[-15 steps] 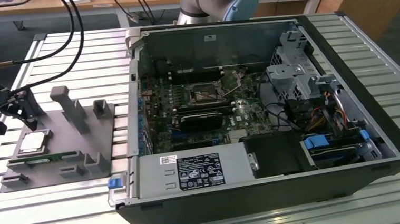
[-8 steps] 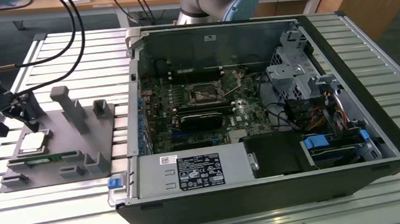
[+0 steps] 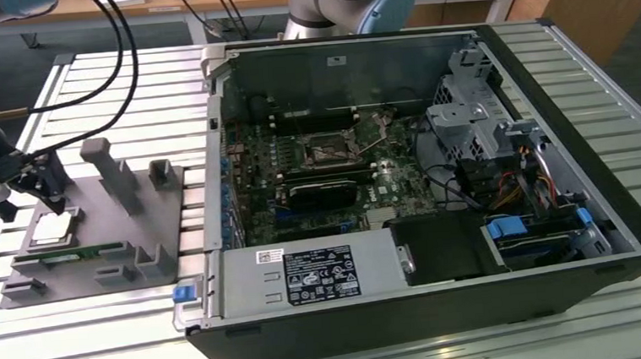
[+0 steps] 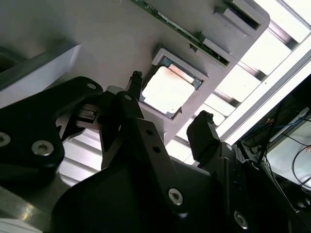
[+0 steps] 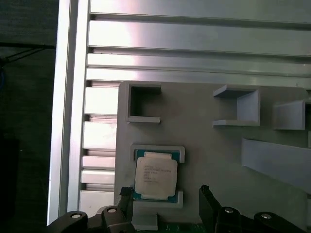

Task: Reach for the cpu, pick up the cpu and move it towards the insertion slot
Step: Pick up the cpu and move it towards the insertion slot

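1. At the exterior view's left edge, the gripper [image 3: 48,198] hangs over the grey fixture [image 3: 132,235] with its wrist turned downward. I judge that this suits a straight drop onto a flat part. The frame edge cuts off most of the arm.
2. The pincer is spread wide and grips nothing. In both wrist views its fingertips [image 5: 125,192] [image 4: 136,80] stand one to each side of the chip, clear of its edges. They are only a little way above the chip.
3. The cpu [image 3: 53,230] [image 5: 155,175] [image 4: 167,90] lies flat in a shallow pocket of the fixture, silvery top up. Raised lips at two ends likely keep it square and in a known spot. Glare whitens its top in the second wrist view.
4. Just on the near side of the chip, a green memory stick [image 3: 66,255] rests in a groove, and little more than its edge shows.
5. Further right, the computer case [image 3: 587,110] lies on its side with the board facing up, giving access from above. The insertion slot [image 3: 330,151] sits mid-board, well apart from the cpu. Its lever and frame are too small to tell whether they are open or latched.
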Tool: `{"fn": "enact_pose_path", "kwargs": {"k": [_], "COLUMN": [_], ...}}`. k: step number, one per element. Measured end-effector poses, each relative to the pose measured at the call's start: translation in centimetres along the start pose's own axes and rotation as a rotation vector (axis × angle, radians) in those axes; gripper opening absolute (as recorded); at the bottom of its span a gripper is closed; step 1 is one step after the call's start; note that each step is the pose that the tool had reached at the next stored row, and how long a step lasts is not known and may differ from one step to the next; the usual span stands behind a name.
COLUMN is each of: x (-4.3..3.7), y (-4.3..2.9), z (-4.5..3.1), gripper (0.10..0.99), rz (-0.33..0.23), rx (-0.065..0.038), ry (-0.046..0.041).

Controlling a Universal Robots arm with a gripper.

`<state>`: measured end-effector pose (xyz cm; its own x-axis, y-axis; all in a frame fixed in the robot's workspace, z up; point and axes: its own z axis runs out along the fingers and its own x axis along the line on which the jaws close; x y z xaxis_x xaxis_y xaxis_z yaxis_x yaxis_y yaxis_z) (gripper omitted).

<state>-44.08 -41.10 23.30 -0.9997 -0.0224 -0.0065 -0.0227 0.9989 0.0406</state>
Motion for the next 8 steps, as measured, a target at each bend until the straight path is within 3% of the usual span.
{"fn": "enact_pose_path", "kwargs": {"k": [8], "x": [-0.17], "y": [0.0], "z": [0.78], "gripper": [0.647], "rz": [-0.002], "rx": [0.0], "ry": [0.0]}}
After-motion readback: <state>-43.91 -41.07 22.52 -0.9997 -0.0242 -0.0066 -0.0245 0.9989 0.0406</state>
